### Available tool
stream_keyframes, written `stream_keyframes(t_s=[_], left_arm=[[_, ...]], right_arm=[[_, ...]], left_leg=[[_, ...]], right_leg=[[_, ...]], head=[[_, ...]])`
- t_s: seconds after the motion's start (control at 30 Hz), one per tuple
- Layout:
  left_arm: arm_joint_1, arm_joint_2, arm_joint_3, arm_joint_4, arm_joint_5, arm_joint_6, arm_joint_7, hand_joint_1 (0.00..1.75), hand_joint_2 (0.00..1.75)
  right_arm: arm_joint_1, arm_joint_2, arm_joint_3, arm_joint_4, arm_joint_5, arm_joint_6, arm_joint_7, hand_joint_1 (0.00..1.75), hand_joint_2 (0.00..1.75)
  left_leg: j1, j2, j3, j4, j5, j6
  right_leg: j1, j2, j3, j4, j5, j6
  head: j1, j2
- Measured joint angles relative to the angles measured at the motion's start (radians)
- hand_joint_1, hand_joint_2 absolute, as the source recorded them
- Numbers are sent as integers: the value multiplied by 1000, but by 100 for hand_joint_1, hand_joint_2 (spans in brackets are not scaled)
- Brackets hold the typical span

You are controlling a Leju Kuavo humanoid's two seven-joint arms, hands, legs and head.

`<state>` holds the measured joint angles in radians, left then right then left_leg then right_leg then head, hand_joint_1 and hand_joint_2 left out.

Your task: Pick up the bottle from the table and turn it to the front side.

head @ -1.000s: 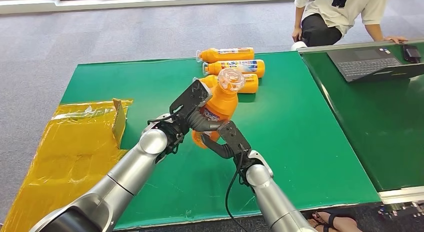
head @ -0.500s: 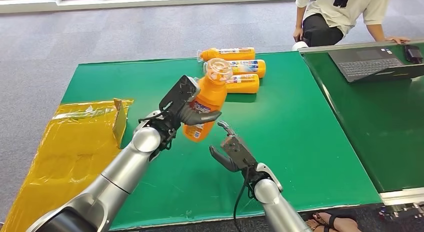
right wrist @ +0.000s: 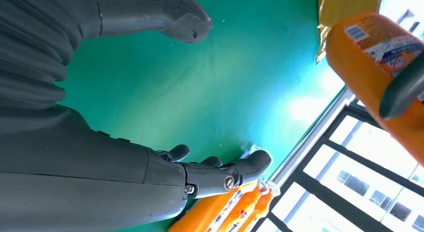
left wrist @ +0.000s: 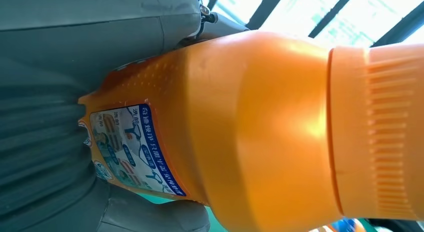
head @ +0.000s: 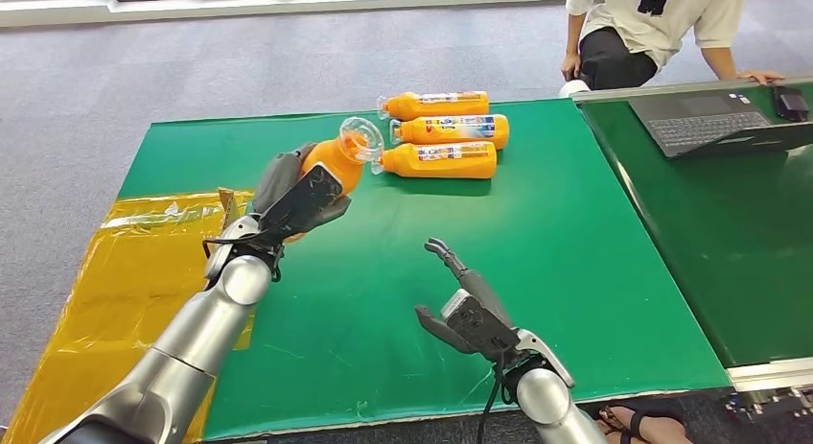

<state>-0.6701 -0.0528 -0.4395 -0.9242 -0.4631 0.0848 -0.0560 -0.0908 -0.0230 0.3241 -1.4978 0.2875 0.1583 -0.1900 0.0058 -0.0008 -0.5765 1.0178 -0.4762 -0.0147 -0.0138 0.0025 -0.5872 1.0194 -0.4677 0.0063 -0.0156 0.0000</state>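
**Left hand holds an orange bottle tilted above the desk**

The bottle [head: 334, 162] is orange plastic with a clear, ring-shaped cap end and a paler ribbed band near the top. In the left wrist view its body shows a dimpled texture and a blue-edged label [left wrist: 131, 152] with small pictures and print, partly tucked under the palm. The right wrist view shows a white barcode patch at the bottle's lower end.

The left hand [head: 292, 197] is wrapped around the bottle's lower body, holding it clear of the green desk [head: 575, 233], over the desk's left part near the yellow plastic sheet [head: 134, 271]. The bottle's long axis is slanted: the cap end points up, away from the robot and toward its right, in the direction of the row of lying bottles, while the base sticks out below the hand.

The right hand [head: 470, 310] hovers low over the near part of the desk with its fingers spread and nothing in it, well apart from the bottle.

Three more orange bottles [head: 441, 132] lie side by side on the far part of the desk, caps to the left. A laptop [head: 714, 118] sits on a second desk at right, and a person [head: 662, 27] in a white shirt sits beyond it.
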Motion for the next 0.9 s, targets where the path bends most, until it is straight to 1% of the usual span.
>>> stream_keyframes(t_s=[0.1, 0.3, 0.4, 0.53, 0.63, 0.73, 0.8, 0.87, 0.9], left_arm=[[0, 18, 13, 7, -17, 9, -7, 175, 175], [0, 34, 19, 18, -44, 28, -10, 175, 175], [0, 45, 18, 21, -107, 81, -12, 175, 175], [2, 68, 13, 22, -277, 175, 0, 175, 175], [16, 93, 4, 6, -372, 191, 14, 175, 175], [47, 125, -7, -35, -450, 190, 36, 175, 175], [78, 156, -16, -78, -524, 190, 61, 175, 175], [117, 199, -24, -132, -596, 190, 83, 175, 175], [128, 211, -26, -146, -612, 190, 88, 175, 175]], right_arm=[[-6, -13, 4, 0, -10, -1, -7, 0, 175], [-19, -26, 13, 0, -20, -3, -8, 0, 175], [-26, -30, 14, -1, -31, -11, -5, 0, 175], [-20, -37, 14, -12, -36, -29, 0, 0, 175], [-6, -44, 14, -24, -37, -40, 2, 0, 175], [10, -51, 14, -33, -37, -50, -1, 0, 175], [26, -54, 13, -44, -34, -56, -4, 0, 175], [47, -57, 11, -56, -30, -59, -6, 0, 175], [53, -58, 10, -59, -28, -60, -6, 0, 175]], left_leg=[[0, 0, 0, 0, 0, 0], [0, 0, 0, 0, 0, 0], [0, 0, 0, 0, 0, 0], [0, 0, 0, 0, 0, 0], [0, 0, 0, 0, 0, 0], [0, 0, 0, 0, 0, 0], [0, 0, 0, 0, 0, 0], [0, 1, 0, -1, 0, 0], [0, 1, 0, -1, 0, 0]], right_leg=[[0, 0, 0, 0, 0, 0], [0, 0, 0, 0, 0, 0], [0, 0, 0, 0, 0, 0], [0, 0, 0, 0, 0, 0], [0, 0, 0, 0, 0, 0], [0, 0, -1, 0, 0, 0], [0, 1, -1, 0, 0, 0], [0, 1, -1, 0, 0, 0], [0, 1, -1, 0, 0, 0]], head=[[0, 0], [0, 0], [0, 0], [0, 0], [0, 0], [0, 0], [0, 0], [0, 0], [0, 0]])
